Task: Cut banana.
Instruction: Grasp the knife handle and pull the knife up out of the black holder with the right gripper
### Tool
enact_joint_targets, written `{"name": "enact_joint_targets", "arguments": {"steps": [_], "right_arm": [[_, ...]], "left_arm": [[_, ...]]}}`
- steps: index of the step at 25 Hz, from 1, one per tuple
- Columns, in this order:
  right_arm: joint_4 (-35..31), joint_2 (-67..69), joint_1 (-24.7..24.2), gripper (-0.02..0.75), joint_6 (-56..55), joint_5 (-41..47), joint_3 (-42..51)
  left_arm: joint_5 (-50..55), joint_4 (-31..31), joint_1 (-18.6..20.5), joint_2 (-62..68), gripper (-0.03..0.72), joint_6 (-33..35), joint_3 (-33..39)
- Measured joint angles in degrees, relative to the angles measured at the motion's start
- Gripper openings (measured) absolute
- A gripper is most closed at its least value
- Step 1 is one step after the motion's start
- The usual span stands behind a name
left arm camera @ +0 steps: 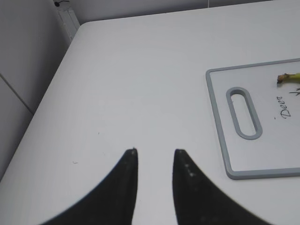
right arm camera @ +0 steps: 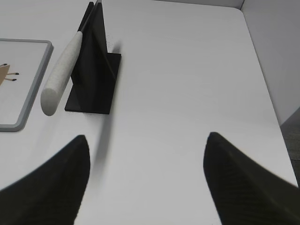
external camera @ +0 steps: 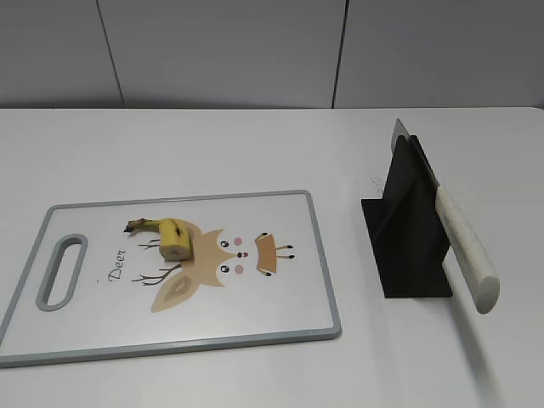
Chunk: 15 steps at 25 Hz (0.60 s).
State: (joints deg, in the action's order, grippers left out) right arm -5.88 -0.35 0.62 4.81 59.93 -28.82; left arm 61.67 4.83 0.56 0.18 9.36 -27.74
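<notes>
A short yellow banana piece with a dark stem [external camera: 168, 239] lies on the smooth white, grey-rimmed plastic cutting board [external camera: 319, 255], stem pointing left. A speckled white-handled knife [external camera: 463, 246] leans in a matte black stand [external camera: 408, 234], handle toward me. On the white table [external camera: 255, 144], the left claw [left arm camera: 154, 152] looks narrow, maybe not fully closed; the right claw [right arm camera: 145, 138] is wide.

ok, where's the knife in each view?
Exterior: knife right of centre, leaning in the black stand, handle towards the camera.
Left wrist: not in view.
Right wrist: knife upper left, on the stand.
Shared landmark: cutting board grey rim.
</notes>
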Motion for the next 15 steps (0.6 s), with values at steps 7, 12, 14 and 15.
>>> {"name": "enact_joint_targets", "arguments": {"steps": [7, 12, 14, 15], "right_arm": [[0.0, 0.0, 0.0, 0.583, 0.0, 0.0, 0.0], [0.0, 0.0, 0.0, 0.583, 0.0, 0.0, 0.0], [0.0, 0.0, 0.0, 0.583, 0.0, 0.0, 0.0], [0.0, 0.0, 0.0, 0.583, 0.0, 0.0, 0.0]], "left_arm": [[0.0, 0.0, 0.0, 0.0, 0.237, 0.0, 0.0], [0.0, 0.0, 0.0, 0.0, 0.237, 0.0, 0.0], [0.0, 0.0, 0.0, 0.0, 0.237, 0.0, 0.0], [0.0, 0.0, 0.0, 0.0, 0.237, 0.0, 0.0]]}}
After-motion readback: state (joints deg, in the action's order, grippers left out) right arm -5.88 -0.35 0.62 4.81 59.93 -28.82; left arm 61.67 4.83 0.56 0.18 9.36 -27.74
